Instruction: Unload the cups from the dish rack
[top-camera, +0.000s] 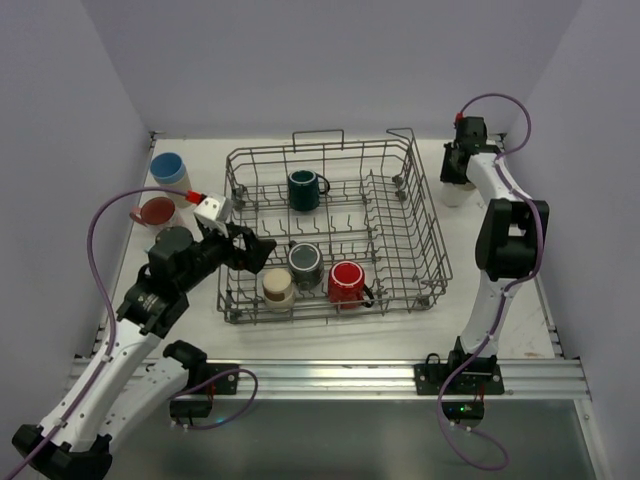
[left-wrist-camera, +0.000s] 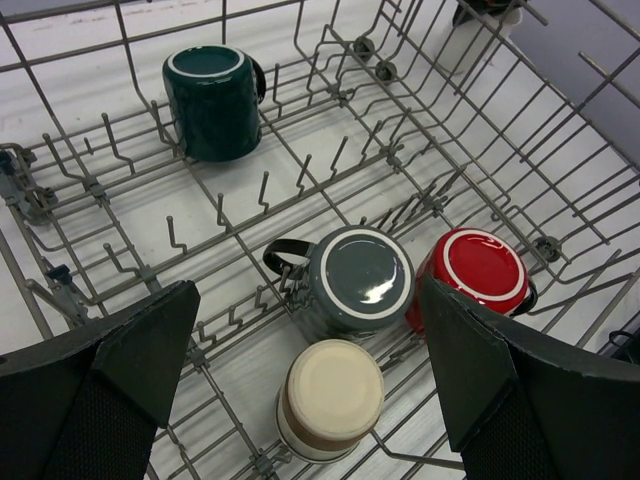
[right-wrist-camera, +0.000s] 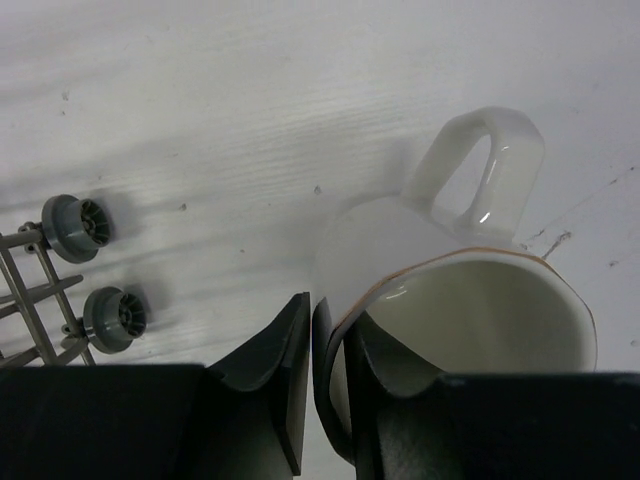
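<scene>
The grey wire dish rack (top-camera: 432, 232) holds a dark teal mug (top-camera: 303, 190) at the back and a grey mug (top-camera: 306, 264), a red mug (top-camera: 346, 281) and a cream cup (top-camera: 278, 288) in front, all upside down. My left gripper (top-camera: 258, 252) hovers wide open at the rack's left front; the cream cup (left-wrist-camera: 330, 400) lies below and between its fingers. At the far right my right gripper (right-wrist-camera: 328, 310) straddles the wall of a white mug (right-wrist-camera: 470, 300) standing on the table. One finger is inside it, and a sliver of gap shows at the outer finger.
A blue cup (top-camera: 168, 168) and a reddish cup (top-camera: 157, 212) stand on the table left of the rack. The rack's wheels (right-wrist-camera: 75, 225) are just left of the white mug. White walls enclose the table on three sides.
</scene>
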